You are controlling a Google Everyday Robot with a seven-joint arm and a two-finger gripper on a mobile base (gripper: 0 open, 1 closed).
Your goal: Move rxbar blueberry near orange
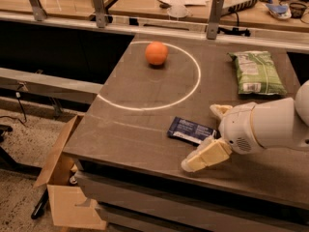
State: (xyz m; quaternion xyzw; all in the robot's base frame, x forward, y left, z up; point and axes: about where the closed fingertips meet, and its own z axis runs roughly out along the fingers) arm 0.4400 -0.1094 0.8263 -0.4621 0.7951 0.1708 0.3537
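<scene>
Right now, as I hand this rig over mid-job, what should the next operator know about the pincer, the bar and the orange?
Pincer: open, low over the table's front right, one finger on each side of the bar's right end, not closed on it.
Rxbar blueberry: lying flat near the front edge, outside the white circle.
Orange: inside the circle, at its far side.
Done: the pincer is lined up at the bar.
Left: grasp, lift, carry to the orange, set down beside it.
Green chip bag: right rear, not part of the job.

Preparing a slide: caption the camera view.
Open claw flanks the rxbar blueberry near the table's front edge; the orange sits inside the white circle.
</scene>
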